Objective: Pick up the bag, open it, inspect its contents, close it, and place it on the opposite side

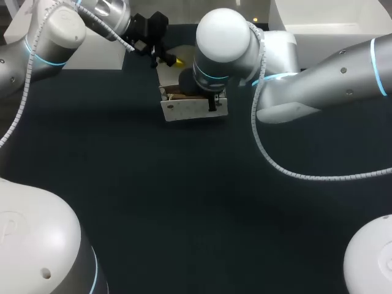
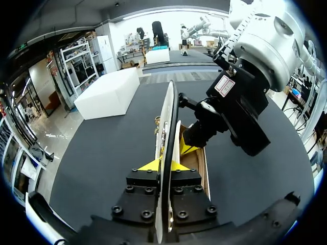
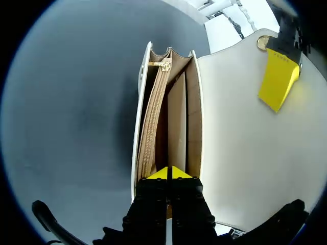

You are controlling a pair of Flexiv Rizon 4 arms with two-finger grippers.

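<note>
The left gripper (image 2: 163, 166) is clamping the raised flap (image 3: 235, 143) of the white handbag (image 1: 195, 108) while the right gripper (image 3: 168, 172), fingers seemingly pressed together, is resting in its open mouth.

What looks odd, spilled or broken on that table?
Nothing is spilled or damaged. The white bag stands upright with its flap held open by the left gripper, while the right gripper dips into its open top. The zipped inner pocket looks tidy.
</note>
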